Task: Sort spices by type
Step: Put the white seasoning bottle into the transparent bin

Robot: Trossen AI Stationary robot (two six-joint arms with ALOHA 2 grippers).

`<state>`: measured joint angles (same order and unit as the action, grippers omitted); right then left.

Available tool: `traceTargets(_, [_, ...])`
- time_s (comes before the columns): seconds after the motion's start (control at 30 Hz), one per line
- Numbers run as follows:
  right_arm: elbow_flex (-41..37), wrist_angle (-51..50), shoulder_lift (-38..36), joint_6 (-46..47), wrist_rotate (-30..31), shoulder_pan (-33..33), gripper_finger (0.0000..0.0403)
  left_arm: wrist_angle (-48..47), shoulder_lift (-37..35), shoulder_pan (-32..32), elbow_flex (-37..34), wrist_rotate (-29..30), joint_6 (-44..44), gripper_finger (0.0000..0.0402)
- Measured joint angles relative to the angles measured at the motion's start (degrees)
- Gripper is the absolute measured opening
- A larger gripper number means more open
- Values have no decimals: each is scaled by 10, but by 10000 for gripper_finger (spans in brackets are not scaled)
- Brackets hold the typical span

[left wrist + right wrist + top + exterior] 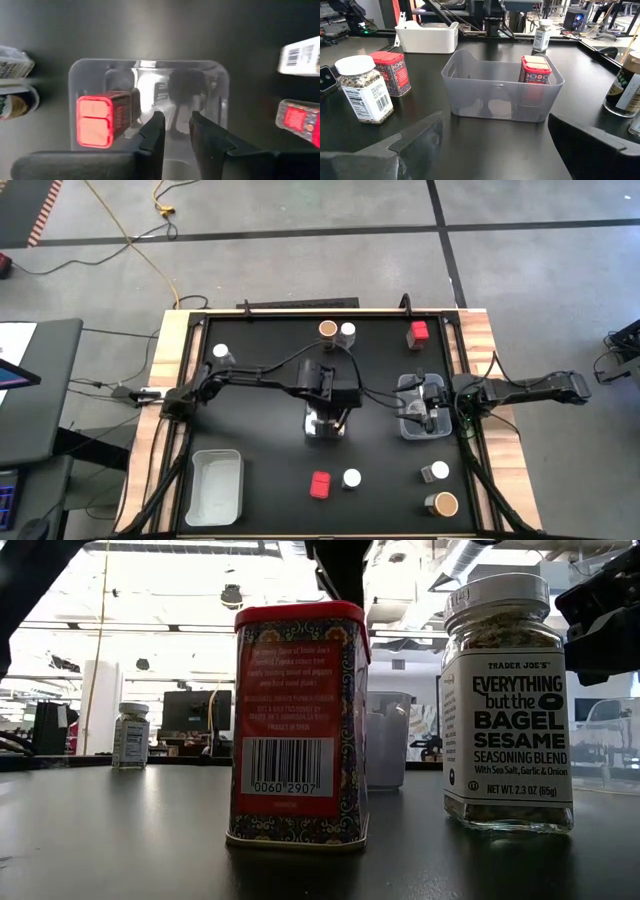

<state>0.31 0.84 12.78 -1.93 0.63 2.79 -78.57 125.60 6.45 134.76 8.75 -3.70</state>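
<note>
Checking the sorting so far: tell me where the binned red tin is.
In the high view it's mid-table: the red tin stands inside the clear bin beneath the left gripper.

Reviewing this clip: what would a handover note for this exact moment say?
Left gripper: jaws slightly open, empty, over the middle clear bin.
Right gripper: jaws open, over the right clear bin, whose contents are hidden.
Done: one red tin is in the middle clear bin.
Left: two loose red tins, four white-lidded jars and two brown-topped jars stand on the table. The white bin looks empty.
</note>
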Motion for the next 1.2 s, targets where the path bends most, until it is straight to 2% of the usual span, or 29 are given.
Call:
traceTargets(0.17, [0, 0, 0, 0, 0, 0, 384, 29, 0, 5, 0, -1, 1, 119])
traceTargets(0.53, [0, 0, 0, 0, 0, 0, 384, 62, 0, 6, 0, 8, 34, 222])
traceTargets(0.73, [0, 0, 0, 0, 0, 0, 384, 58, 0, 3, 0, 5, 26, 231])
traceTargets(0.97, [0, 0, 0, 0, 0, 0, 384, 14, -4, 2, 0, -26, 86, 231])
traceTargets(1.13, [0, 0, 0, 0, 0, 0, 384, 4, -34, 2, -1, -41, 132, 231])
traceTargets(1.2, [0, 0, 0, 0, 0, 0, 384, 18, -60, -2, -25, -41, 143, 231])
